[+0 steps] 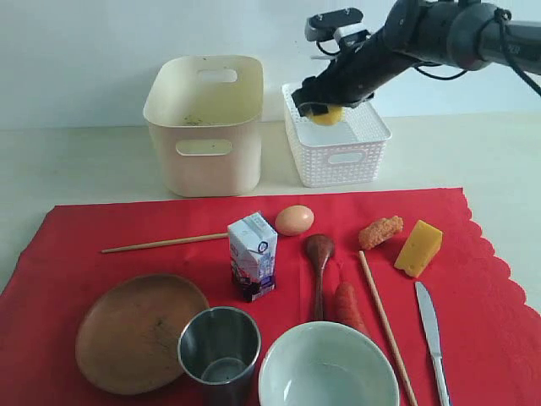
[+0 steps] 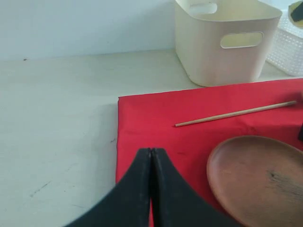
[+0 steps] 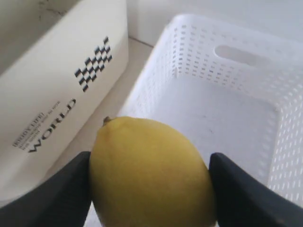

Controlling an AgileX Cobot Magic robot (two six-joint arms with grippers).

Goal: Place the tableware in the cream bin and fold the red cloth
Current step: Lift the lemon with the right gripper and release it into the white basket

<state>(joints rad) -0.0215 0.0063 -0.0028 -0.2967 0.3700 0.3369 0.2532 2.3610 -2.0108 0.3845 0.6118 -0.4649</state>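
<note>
The red cloth (image 1: 84, 245) lies flat and carries a brown wooden plate (image 1: 135, 334), steel cup (image 1: 220, 347), pale bowl (image 1: 328, 372), dark spoon (image 1: 319, 262), two chopsticks (image 1: 165, 243) (image 1: 385, 326) and a knife (image 1: 431, 326). Behind it stands the cream bin (image 1: 205, 127). My right gripper (image 1: 325, 108) is shut on a lemon (image 3: 151, 172), held above the white lattice basket (image 1: 338, 161). My left gripper (image 2: 151, 151) is shut and empty, held well above the table; the exterior view does not show it.
On the cloth also sit an egg (image 1: 294, 220), a small milk carton (image 1: 253, 254), a cheese wedge (image 1: 418, 247), a fried piece (image 1: 380, 231) and an orange sausage-like item (image 1: 348, 304). Bare pale table (image 2: 57, 118) lies beside the cloth.
</note>
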